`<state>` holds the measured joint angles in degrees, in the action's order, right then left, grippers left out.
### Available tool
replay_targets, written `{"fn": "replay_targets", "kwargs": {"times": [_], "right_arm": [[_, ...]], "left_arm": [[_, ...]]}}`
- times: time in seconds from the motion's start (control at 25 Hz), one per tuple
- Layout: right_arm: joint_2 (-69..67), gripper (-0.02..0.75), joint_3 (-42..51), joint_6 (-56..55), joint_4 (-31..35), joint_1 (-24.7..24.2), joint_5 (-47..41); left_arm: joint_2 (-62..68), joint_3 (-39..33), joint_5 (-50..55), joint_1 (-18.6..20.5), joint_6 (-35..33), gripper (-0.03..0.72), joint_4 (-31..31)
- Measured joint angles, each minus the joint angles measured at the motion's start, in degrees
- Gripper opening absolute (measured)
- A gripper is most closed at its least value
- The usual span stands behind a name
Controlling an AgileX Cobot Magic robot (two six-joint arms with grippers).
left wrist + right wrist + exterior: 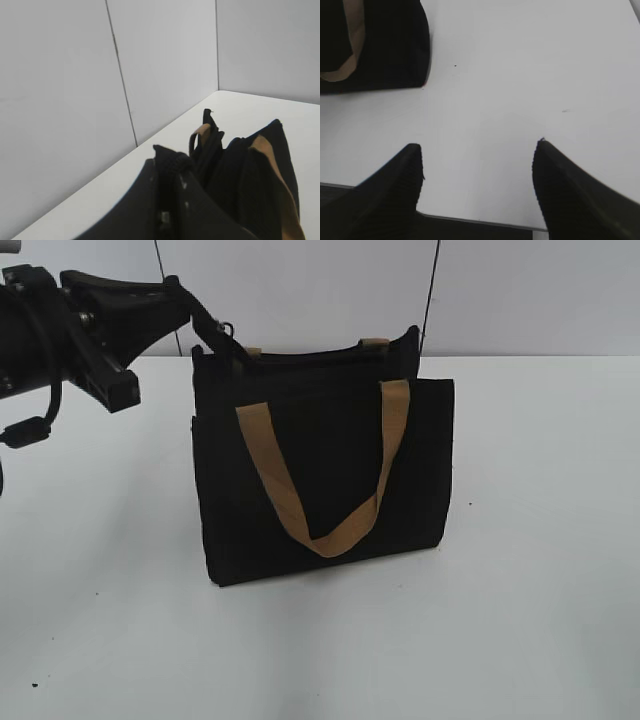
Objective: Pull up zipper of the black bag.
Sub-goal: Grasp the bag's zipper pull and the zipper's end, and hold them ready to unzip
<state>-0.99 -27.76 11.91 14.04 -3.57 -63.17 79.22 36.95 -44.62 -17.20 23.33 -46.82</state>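
— White tabletop [520, 620], pale panelled walls. Grippers?
— Left black gripper [205, 335] at the bag's top left corner, clamped on the black zipper line [300, 358]. Right black gripper [477, 172] spread wide over bare table.
— Container?
— Boxy black fabric bag [320, 490], upright, tan webbing handles [330, 530]; long axis left-right. Contents unseen; no legible writing.

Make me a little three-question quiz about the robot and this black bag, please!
1. True or false: the black bag stands upright on the white table.
2. Which claw is at the bag's top edge? A) left claw B) right claw
3. What colour are the bag's handles?

Key: 1 true. 2 A; the right claw is open over bare table. 3 tan.
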Motion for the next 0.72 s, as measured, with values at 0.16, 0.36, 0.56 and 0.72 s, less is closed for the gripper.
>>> {"fn": "replay_targets", "kwargs": {"times": [0.16,0.36,0.56,0.72], "right_arm": [[-8.4,0.524,0.0,0.0,2.7,0.0,0.6],[-13.4,0.524,0.0,0.0,3.6,2.0,1.4],[-14.0,0.524,0.0,0.0,3.9,2.4,1.4],[-14.2,0.524,0.0,0.0,4.0,2.4,1.4]], "left_arm": [[0.0,2.9,0.4,0.0,5.1,0.034,-9.4],[0.1,3.6,1.5,0.0,10.9,0.033,-20.7],[0.5,3.6,10.3,0.0,15.0,0.032,-28.9],[0.5,3.6,17.9,0.0,15.6,0.033,-29.1]]}}
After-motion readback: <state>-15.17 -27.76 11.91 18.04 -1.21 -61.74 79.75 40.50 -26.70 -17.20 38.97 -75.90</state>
